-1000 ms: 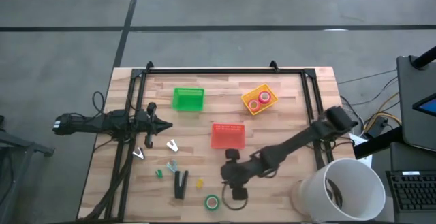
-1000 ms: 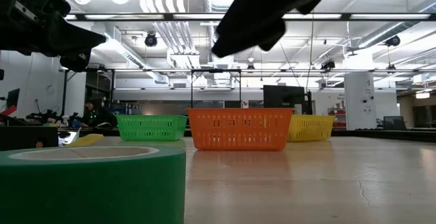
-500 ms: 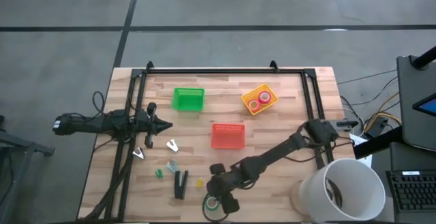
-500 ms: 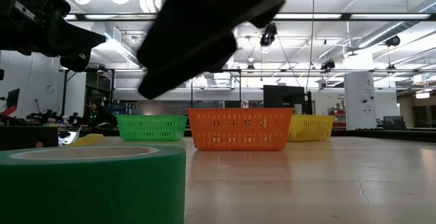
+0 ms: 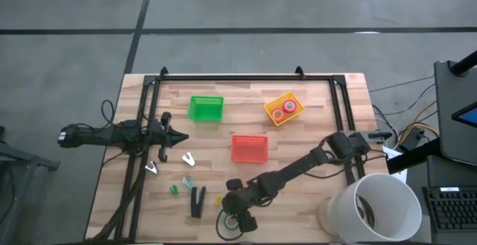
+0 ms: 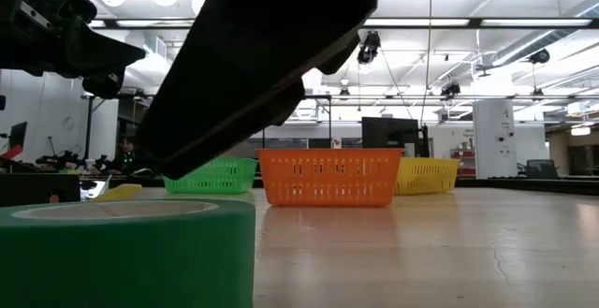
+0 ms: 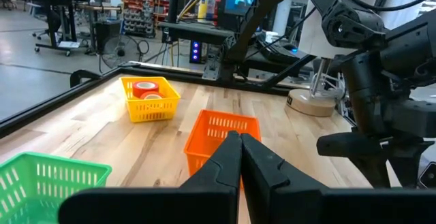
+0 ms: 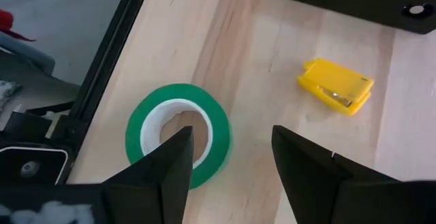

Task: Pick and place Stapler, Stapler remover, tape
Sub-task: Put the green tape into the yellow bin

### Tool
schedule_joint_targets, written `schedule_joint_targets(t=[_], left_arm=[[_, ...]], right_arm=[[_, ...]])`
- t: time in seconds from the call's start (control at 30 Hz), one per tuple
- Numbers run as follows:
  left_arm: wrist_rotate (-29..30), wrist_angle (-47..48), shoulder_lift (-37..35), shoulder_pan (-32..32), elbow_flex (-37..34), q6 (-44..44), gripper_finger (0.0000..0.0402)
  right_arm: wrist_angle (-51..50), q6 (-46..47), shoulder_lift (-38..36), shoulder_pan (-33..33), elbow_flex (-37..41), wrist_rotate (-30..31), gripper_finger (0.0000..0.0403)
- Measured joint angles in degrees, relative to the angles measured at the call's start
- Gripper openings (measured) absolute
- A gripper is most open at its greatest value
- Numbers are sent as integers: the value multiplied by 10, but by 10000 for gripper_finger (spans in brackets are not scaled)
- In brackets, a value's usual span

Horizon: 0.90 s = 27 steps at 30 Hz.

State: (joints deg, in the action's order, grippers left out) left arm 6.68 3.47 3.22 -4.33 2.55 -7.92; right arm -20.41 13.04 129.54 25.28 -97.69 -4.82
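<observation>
A green tape roll (image 8: 178, 92) lies flat near the table's near edge; it also fills the low view's left foreground (image 6: 122, 252). My right gripper (image 8: 231, 163) is open and hovers just above it (image 5: 237, 217), one finger over the ring and one beside it. Two red tape rolls (image 5: 283, 110) lie in the yellow basket (image 5: 271, 105). The black stapler (image 5: 197, 200) lies left of my right gripper. Silver staple removers (image 5: 188, 158) lie farther left. My left gripper (image 5: 179, 135) is shut and empty at the table's left.
A small yellow stapler (image 8: 337, 86) lies between the black stapler and the green roll. A green basket (image 5: 206, 109) and an orange basket (image 5: 249, 148) stand mid-table. A small green piece (image 5: 174, 189) lies near the stapler. A white lamp (image 5: 376, 208) stands at the table's near right corner.
My right gripper has gone toward the table's left and near edge and down, from beside the green tape roll to right over it. In the low view its dark bulk has grown and dropped toward the roll. The roll has stayed where it was.
</observation>
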Motion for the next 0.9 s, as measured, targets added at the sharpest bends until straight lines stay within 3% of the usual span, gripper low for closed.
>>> schedule_joint_targets(t=[0.6, 0.9], left_arm=[[0, 0, 0, 0, 0, 0, 10], [0, 0, 0, 0, 0, 0, 10]], right_arm=[[30, -1, 9, 10, 15, 4, 151], [46, 20, 26, 4, 14, -37, 103]])
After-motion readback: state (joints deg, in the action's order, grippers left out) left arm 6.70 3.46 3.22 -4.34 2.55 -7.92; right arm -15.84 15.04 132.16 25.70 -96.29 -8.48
